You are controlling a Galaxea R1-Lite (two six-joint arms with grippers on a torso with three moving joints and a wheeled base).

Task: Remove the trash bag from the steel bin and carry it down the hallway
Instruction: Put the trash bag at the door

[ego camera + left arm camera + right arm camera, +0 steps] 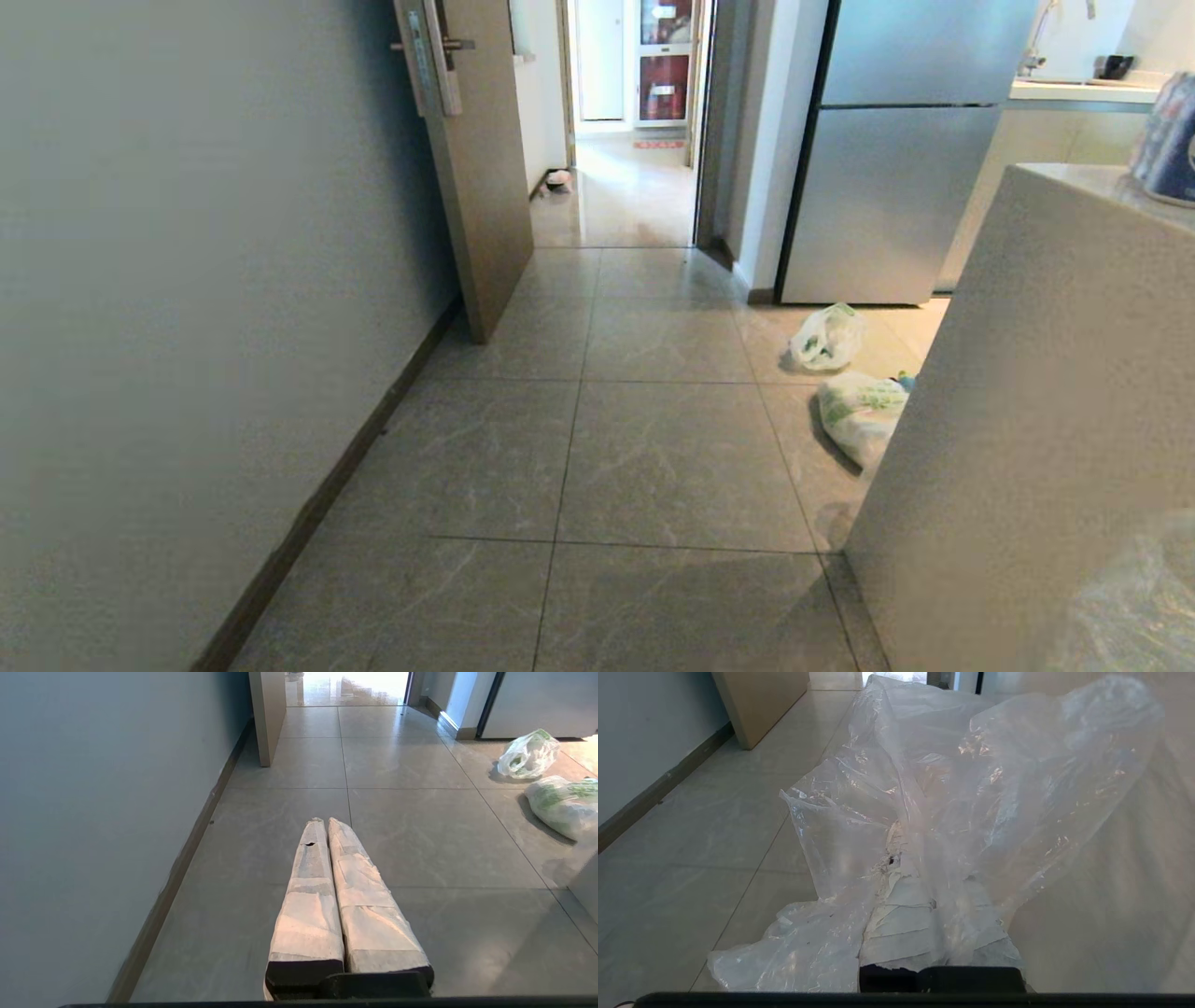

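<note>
Hallway [653, 448] floor of glossy pale grey tiles fills most of the head view, running ahead between a plain wall [187, 280] with a dark baseboard on the robot's left and a pale counter block [1046, 420] on its right. At the far end a brown door [476, 187] stands ajar beside an open doorway into a brighter room. Right of the doorway a silver refrigerator [887, 159] stands against the wall. On the tiles in front of it lie two white shopping bags with green print, the farther bag [826, 338] just before the refrigerator and the nearer bag [861, 415] against the edge of the counter block; the two are near each other but apart.

Trash bag [952, 793], thin, clear and crinkled, billows in front of the right wrist camera and drapes over the right gripper [896, 858], whose tape-wrapped fingers are pressed together with the plastic pinched between them, so the bag hangs above the floor in the passage. A blurred patch of it shows at the lower right corner of the head view. The left gripper [325, 821] points level along the floor, its two wrapped fingers closed against each other with nothing between them. The steel bin is in none of the views.
</note>
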